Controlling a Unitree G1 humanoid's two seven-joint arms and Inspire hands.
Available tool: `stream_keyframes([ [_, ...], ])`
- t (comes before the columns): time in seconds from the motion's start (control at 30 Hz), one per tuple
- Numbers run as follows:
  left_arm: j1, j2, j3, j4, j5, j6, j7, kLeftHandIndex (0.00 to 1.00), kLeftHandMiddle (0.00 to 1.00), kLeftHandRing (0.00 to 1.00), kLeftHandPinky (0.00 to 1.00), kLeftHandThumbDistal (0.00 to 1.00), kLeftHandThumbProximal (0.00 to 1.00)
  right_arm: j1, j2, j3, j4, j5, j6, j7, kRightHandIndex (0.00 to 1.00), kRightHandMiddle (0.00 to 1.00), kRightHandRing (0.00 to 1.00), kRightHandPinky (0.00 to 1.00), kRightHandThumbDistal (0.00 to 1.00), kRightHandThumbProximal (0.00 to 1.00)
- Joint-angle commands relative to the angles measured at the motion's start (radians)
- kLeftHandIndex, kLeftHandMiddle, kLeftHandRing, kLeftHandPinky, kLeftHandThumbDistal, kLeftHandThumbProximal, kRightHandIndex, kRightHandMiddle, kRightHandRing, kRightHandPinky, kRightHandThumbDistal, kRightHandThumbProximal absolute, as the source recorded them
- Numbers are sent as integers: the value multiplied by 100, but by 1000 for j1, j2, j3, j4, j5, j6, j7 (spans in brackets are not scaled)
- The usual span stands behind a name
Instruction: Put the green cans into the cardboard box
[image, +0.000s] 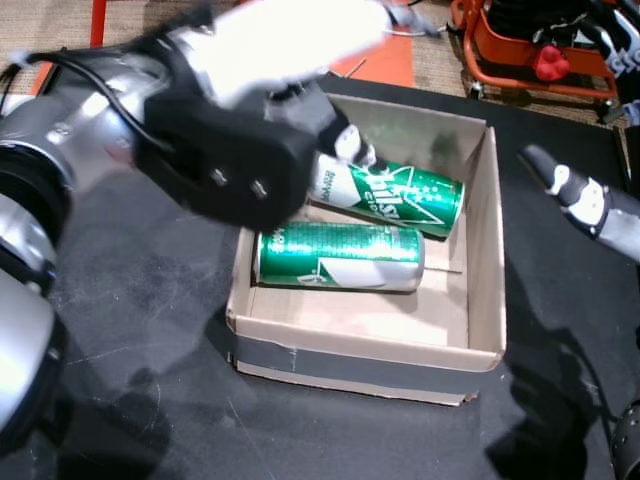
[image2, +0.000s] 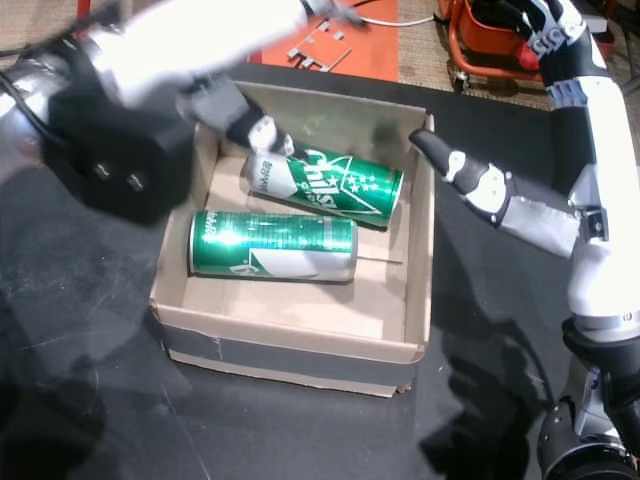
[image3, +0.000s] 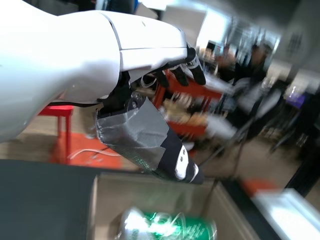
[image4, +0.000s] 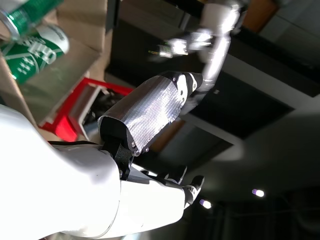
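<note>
Apparently both cans (image: 340, 257) lie in the box (image: 487, 240); left hand (image: 345, 135), blurred, seems empty; right hand (image2: 480, 185) empty, spread. Next: withdraw.

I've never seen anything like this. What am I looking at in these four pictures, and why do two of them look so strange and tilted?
This is a humanoid robot with two arms and five-finger hands. Two pictures look down from its head; the tilted two come from cameras on its wrists, so they also catch room and ceiling. On a black table stands a cardboard box with two green cans lying inside: the near can and the far can. The left hand is over the box beside the far can, blurred; whether it grips it is unclear. The right hand hovers open just beyond the box's right wall, holding nothing.
</note>
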Motion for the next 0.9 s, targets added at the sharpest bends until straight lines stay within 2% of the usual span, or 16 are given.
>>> stream_keyframes([
  [0.0, 68, 20, 108, -25, -150, -48, -151, 99, 93, 92, 85, 100, 8, -14, -11, -16, 22, -2, 19, 1, 99, 98, 92, 96, 100, 61],
  [0.1, 154, 20, 299, -67, -434, -47, -432, 100, 97, 95, 91, 94, 6, -25, -15, -21, 40, -10, 37, 4, 99, 98, 93, 97, 100, 58],
  [0.2, 242, -5, 506, -102, -707, 26, -667, 95, 94, 93, 88, 97, 18, -37, -23, -30, 54, 3, 59, 29, 100, 99, 94, 97, 100, 57],
  [0.23, 263, -11, 557, -104, -765, 56, -716, 96, 93, 93, 89, 95, 23, -41, -26, -33, 58, 5, 64, 33, 100, 99, 94, 97, 100, 57],
  [0.3, 317, -21, 672, -94, -886, 157, -825, 98, 94, 94, 93, 83, 24, -49, -28, -45, 69, 13, 81, 53, 100, 100, 95, 98, 100, 56],
  [0.33, 341, -27, 721, -87, -936, 219, -865, 98, 94, 93, 92, 82, 22, -52, -29, -51, 73, 16, 88, 62, 100, 100, 95, 98, 100, 56],
  [0.4, 384, -35, 796, -71, -1008, 375, -915, 97, 95, 95, 88, 91, 17, -56, -30, -59, 80, 9, 93, 61, 100, 100, 95, 98, 100, 57],
  [0.43, 407, -39, 820, -66, -1027, 426, -922, 95, 94, 94, 86, 92, 25, -58, -32, -63, 83, 5, 93, 59, 100, 100, 94, 99, 100, 58],
  [0.47, 427, -43, 839, -63, -1039, 463, -922, 94, 91, 91, 84, 89, 25, -60, -33, -67, 87, 4, 93, 60, 100, 100, 94, 99, 100, 58],
  [0.5, 443, -48, 854, -62, -1044, 482, -919, 92, 89, 88, 82, 84, 21, -62, -36, -73, 90, 7, 95, 67, 100, 100, 95, 99, 100, 58],
  [0.53, 457, -54, 866, -60, -1046, 492, -919, 91, 87, 87, 81, 76, 17, -65, -38, -80, 94, 14, 100, 80, 100, 100, 95, 99, 100, 57],
  [0.63, 478, -73, 897, -61, -1046, 492, -923, 89, 86, 87, 81, 67, 15, -73, -46, -103, 105, 30, 108, 109, 100, 100, 95, 99, 100, 57],
  [0.77, 497, -92, 930, -82, -1044, 443, -951, 86, 84, 86, 81, 74, 29, -60, -75, -166, 95, 104, 146, 192, 100, 100, 100, 100, 100, 59],
  [0.8, 505, -87, 944, -99, -1054, 422, -975, 86, 84, 86, 80, 85, 28, -37, -93, -180, 82, 99, 117, 186, 100, 100, 100, 100, 100, 61],
  [0.83, 516, -85, 968, -130, -1081, 413, -1009, 85, 84, 86, 80, 85, 23, -5, -107, -193, 53, 99, 88, 177, 100, 100, 99, 100, 100, 60],
  [0.87, 528, -84, 995, -166, -1113, 409, -1053, 85, 84, 88, 81, 81, 23, 30, -116, -205, 12, 105, 67, 173, 100, 100, 99, 100, 100, 58],
])
